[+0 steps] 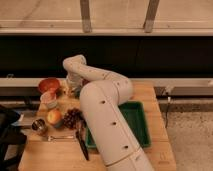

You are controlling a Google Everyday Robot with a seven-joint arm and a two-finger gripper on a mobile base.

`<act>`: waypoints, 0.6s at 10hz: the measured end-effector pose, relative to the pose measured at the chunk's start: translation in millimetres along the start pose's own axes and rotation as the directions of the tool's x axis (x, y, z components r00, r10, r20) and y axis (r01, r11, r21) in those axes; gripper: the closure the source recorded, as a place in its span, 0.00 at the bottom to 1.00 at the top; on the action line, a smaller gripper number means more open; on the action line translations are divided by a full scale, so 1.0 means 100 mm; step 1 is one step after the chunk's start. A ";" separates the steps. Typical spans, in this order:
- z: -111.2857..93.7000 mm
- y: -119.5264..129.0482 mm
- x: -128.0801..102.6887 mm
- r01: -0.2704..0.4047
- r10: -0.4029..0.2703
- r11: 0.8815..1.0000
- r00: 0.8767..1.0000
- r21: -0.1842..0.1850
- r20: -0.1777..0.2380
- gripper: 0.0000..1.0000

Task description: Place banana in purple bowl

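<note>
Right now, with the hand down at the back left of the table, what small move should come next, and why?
Probably settle the hand on the banana before lifting. The hand is low at the back left of the table, beside the orange-red bowl, where a yellowish sliver, maybe the banana, shows. The purple bowl is not in plain sight, so carrying can wait.

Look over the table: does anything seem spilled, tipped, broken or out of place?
Nothing stands out. The orange-red bowl and pale cup stand upright on the wooden table, with no spill around them. The gripper is down beside the orange-red bowl, near the table's far edge.
</note>
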 end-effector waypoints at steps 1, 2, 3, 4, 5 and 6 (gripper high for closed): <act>0.00 0.00 0.01 0.001 -0.001 1.000 1.000 0.002 0.002 0.67; -0.02 0.00 0.02 0.001 -0.001 1.000 1.000 0.005 0.006 0.80; -0.03 0.00 0.02 0.002 -0.002 1.000 1.000 0.007 0.011 0.89; -0.06 0.00 0.02 0.003 -0.004 1.000 1.000 0.010 0.018 0.96; -0.14 0.02 0.00 0.008 -0.009 1.000 0.999 0.021 0.032 1.00; -0.22 0.04 -0.01 0.010 -0.011 1.000 0.999 0.027 0.043 0.98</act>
